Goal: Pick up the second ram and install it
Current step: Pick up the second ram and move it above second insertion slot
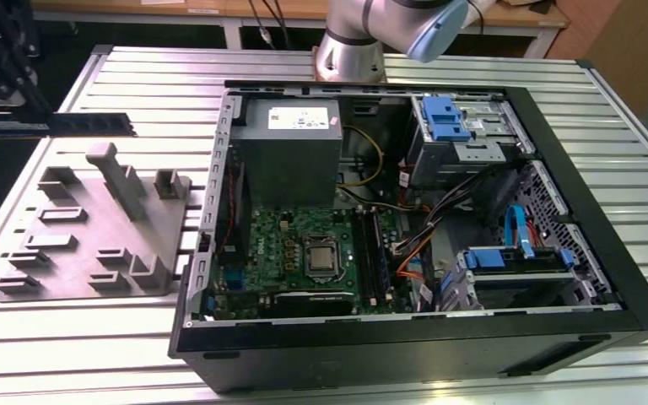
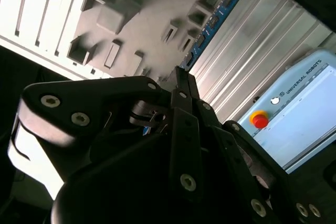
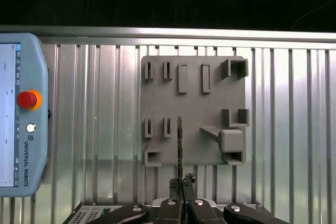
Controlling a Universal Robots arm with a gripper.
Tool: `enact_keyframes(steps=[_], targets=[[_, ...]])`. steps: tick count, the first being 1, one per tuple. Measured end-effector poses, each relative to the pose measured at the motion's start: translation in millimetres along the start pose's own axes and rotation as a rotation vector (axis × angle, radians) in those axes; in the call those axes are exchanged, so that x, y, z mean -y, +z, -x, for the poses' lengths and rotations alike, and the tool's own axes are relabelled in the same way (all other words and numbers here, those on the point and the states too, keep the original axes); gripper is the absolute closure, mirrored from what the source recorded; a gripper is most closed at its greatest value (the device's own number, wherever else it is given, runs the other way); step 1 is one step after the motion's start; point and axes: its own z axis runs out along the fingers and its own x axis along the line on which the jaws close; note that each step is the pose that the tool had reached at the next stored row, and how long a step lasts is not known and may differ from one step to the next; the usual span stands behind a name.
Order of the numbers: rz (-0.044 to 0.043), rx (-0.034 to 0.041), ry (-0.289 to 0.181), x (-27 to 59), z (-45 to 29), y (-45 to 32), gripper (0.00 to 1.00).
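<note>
ribbed metal counter [image 1: 77, 337] carries a grey holder [image 1: 77, 245] and an open pc case [image 1: 414, 337]. gripper [image 3: 181, 181] pinches the ram [image 3: 179, 140], held edge-on over the holder, beside the case.

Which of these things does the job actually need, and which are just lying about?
In the job: second ram, gripper holding it, open computer case with its motherboard.
Lying about: grey holder tray, control tablet, slatted table.
</note>
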Motion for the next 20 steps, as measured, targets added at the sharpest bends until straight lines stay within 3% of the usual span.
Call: enact_keyframes(steps=[20], targets=[[-0.0001,0.0001,0.0,65.1,0.2,-1.6,0.89]])
